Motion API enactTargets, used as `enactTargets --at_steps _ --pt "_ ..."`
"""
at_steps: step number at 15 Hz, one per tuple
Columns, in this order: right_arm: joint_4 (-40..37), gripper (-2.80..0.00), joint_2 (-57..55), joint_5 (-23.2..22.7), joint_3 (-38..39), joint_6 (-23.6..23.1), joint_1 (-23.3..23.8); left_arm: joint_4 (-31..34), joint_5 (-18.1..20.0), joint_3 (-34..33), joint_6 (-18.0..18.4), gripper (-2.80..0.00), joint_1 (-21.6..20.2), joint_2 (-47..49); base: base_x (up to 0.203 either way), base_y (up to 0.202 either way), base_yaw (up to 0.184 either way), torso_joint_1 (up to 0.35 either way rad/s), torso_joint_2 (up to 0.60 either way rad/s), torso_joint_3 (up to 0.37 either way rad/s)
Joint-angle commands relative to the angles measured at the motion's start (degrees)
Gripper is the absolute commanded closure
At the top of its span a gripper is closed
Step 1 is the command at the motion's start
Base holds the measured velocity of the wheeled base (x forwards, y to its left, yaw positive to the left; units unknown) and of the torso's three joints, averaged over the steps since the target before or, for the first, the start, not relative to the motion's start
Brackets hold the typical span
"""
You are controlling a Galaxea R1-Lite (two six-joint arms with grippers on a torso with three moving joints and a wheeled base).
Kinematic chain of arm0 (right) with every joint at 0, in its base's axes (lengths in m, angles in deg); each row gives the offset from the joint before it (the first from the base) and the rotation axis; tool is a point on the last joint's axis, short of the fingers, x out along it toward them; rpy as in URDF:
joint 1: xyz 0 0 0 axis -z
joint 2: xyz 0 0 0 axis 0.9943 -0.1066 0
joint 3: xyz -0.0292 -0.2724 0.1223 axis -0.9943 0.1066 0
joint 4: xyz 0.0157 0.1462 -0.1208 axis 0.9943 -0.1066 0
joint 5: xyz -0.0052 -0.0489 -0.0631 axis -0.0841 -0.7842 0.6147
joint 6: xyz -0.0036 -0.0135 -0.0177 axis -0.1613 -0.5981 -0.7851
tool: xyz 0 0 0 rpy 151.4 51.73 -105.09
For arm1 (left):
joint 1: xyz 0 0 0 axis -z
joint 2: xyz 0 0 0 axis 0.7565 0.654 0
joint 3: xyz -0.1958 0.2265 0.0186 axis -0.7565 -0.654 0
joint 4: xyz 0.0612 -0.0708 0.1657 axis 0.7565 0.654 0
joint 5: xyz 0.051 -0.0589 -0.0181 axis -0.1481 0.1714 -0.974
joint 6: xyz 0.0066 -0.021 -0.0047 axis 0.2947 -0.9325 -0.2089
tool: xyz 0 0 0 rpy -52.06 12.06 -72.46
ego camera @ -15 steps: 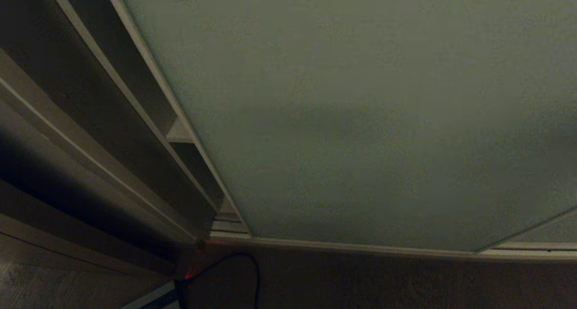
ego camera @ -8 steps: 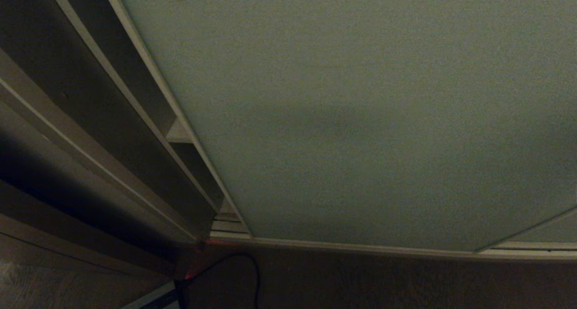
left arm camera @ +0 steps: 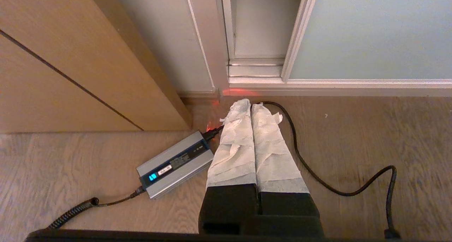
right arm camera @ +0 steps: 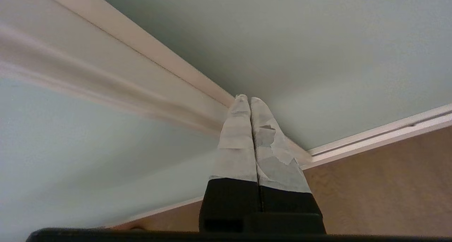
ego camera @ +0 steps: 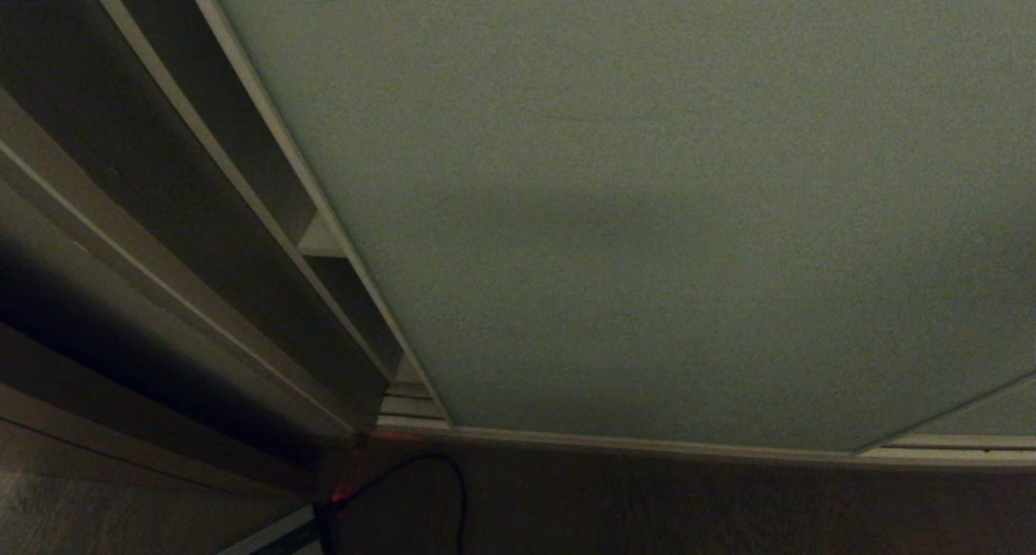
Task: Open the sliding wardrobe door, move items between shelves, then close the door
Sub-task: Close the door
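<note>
Down at floor level on my left, the left pincer (left arm camera: 251, 106) hangs parked and clenched on nothing, above the wooden floor (left arm camera: 353, 136) beside a grey power brick (left arm camera: 175, 163) and its black cable (left arm camera: 317, 180). Over on the right, the right pincer (right arm camera: 246, 100) is also pressed shut and empty, its taped fingertips (right arm camera: 241, 104) pointing at the pale rim (right arm camera: 148, 46) where one panel meets the next; I can't tell whether they actually touch it.

From the head camera, the sliding wardrobe door (ego camera: 647, 215) fills most of the view, with a dark gap at its left edge where pale shelf (ego camera: 320, 241) edges peek out. No cushion shows in any view, so I can't say which shelf it sits on.

My read is that either the opening hasn't really started or the closing is nearly finished. The pictures alone don't settle which. If it's the former, everything is ahead: slide the door, shift the cushion, slide it back.
</note>
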State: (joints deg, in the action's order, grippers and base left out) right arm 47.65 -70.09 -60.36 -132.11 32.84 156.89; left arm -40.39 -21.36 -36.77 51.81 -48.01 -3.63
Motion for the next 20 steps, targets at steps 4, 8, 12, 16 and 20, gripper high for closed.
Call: enactTargets --at_steps 4,8,12,16,20 --pt "-0.1 0.0 0.5 -0.4 0.7 0.0 -2.7 0.1 0.0 0.0 0.0 0.0 0.0 0.0 0.0 0.0 0.0 0.0 0.0 0.0" --pt "-0.1 0.0 1.7 -0.4 1.3 0.1 -3.7 0.1 0.0 0.0 0.0 0.0 0.0 0.0 0.0 0.0 0.0 0.0 0.0 0.0" --pt "-0.1 0.0 5.7 -0.4 4.3 0.1 -5.5 0.1 0.0 0.0 0.0 0.0 0.0 0.0 0.0 0.0 0.0 0.0 0.0 0.0" --pt "-0.2 0.0 8.1 -0.5 6.0 0.1 -6.4 0.1 0.0 0.0 0.0 0.0 0.0 0.0 0.0 0.0 0.0 0.0 0.0 0.0" --pt "-0.1 0.0 9.6 -0.5 8.6 0.1 -7.5 0.1 0.0 0.0 0.0 0.0 0.0 0.0 0.0 0.0 0.0 0.0 0.0 0.0"
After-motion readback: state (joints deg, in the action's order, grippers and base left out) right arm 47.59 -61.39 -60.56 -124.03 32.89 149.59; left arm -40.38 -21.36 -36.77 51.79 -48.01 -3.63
